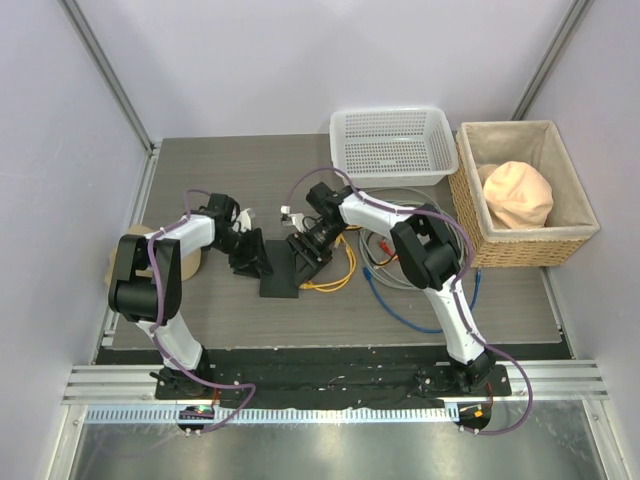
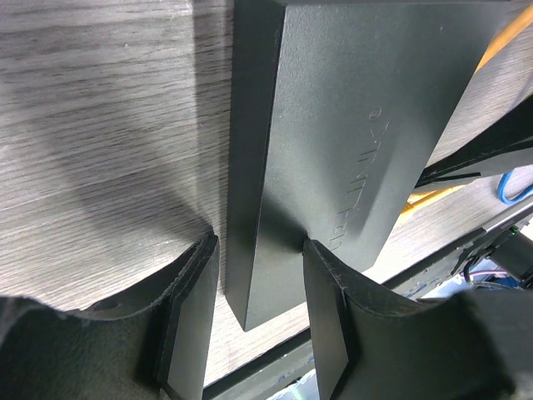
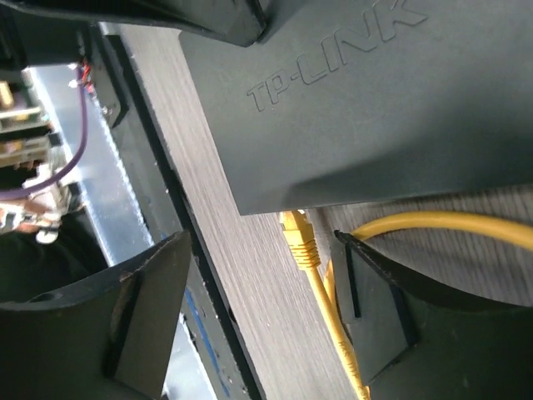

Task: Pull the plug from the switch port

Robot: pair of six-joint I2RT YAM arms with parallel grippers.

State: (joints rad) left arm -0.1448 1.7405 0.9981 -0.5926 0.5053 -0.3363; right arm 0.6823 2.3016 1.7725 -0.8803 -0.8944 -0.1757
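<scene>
**Operator:** Where are the switch and its plug?

**Technician:** The switch [image 1: 280, 272] lies on the table [image 1: 200, 180] between the two arms, with its long axis running roughly near to far. The yellow plug [image 3: 298, 242] sits at the switch's edge on the right arm's side. That edge hides the port, so seating cannot be confirmed, but the plug looks not yet withdrawn.

**Operator:** What is the state of each end effector?

**Technician:** The left end effector [image 2: 256, 250] is closed part-way on the switch, one finger against the side wall and the other on the lettered top face. The right end effector [image 3: 262, 237] stands wide apart and grips nothing. The plug lies between its fingers [image 3: 150, 317] and touches neither.

**Operator:** Which relation governs the coming move?

**Technician:** The plug's long axis. It points out of the switch edge toward the right wrist, roughly parallel to the fingers, and the yellow cable [image 3: 450, 221] trails off beside it. The right arm is the nearer one. Recommended action: close on the plug body, then draw straight back along that axis while the left end effector restrains the switch.
</scene>
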